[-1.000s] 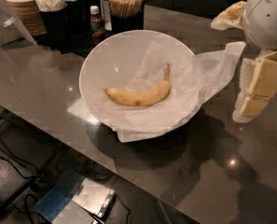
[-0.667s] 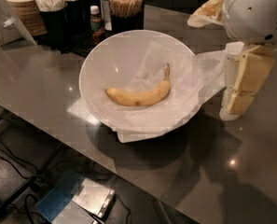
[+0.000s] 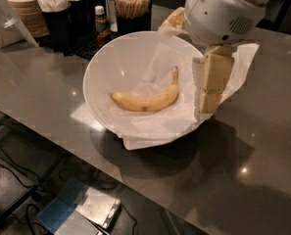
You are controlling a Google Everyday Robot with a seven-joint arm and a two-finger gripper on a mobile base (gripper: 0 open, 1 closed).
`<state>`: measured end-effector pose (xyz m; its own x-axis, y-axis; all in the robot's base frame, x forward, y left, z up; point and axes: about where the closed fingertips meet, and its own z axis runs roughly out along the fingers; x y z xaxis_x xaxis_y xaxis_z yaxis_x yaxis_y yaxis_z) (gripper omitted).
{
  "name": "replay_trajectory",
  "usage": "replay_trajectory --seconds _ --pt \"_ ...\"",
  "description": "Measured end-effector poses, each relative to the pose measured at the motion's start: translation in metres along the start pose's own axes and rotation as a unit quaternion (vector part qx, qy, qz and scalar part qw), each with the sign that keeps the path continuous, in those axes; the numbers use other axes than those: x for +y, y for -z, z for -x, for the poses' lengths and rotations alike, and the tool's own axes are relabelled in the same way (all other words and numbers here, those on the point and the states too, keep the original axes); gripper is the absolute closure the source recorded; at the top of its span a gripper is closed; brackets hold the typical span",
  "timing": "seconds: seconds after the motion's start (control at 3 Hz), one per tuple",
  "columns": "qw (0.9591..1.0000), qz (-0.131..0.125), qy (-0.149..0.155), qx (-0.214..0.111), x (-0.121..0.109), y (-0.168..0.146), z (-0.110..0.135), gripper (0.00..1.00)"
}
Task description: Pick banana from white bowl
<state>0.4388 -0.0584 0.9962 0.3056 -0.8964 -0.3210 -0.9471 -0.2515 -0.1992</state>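
Okay, nearest first: down on the floor below the table edge, a blue flat device (image 3: 60,212) with a grey panel beside it, and dark cables (image 3: 8,166) running left of it.

Dark glossy table (image 3: 42,99) runs across the whole view, with small light reflections on it.

White bowl (image 3: 92,67) sits mid-table, tipped a little toward the camera. Crinkled white paper (image 3: 244,62) lines it and spills out over the near rim and out past the right rim.

Banana (image 3: 147,101) lies inside the bowl on the paper, near the centre. It is curved and yellow, with its stem end pointing up toward the far right and its blunt end to the left. Small brown marks show on the skin. Nothing touches it.

Gripper (image 3: 211,86) hangs at the bowl's right rim, cream-coloured and pointing down, just right of the banana's stem end and apart from it. It holds nothing. It is fully open. Cannot tell from this angle whether it touches the rim or the paper. Above it is the round white arm housing (image 3: 223,13) with a vent grille, over the far right part of the bowl.

Far back along the table: a cup of wooden stirrers (image 3: 132,0), a small brown bottle (image 3: 101,18) with a white cap, dark holders (image 3: 61,26) with white packets, and a stack of cups (image 3: 23,6) at the far left.
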Motion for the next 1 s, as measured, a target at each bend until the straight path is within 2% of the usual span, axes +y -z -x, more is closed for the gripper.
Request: replay_trajectory --seconds 0.33,0.67,1.0 --pt "0.9992 0.025 -0.024 0.018 -0.025 -0.024 0.009 0.00" --pt "0.9958 0.043 -0.071 0.038 -0.048 -0.050 0.009 0.00" --pt "0.9893 0.040 -0.128 0.058 -0.060 -0.067 -0.011 0.00"
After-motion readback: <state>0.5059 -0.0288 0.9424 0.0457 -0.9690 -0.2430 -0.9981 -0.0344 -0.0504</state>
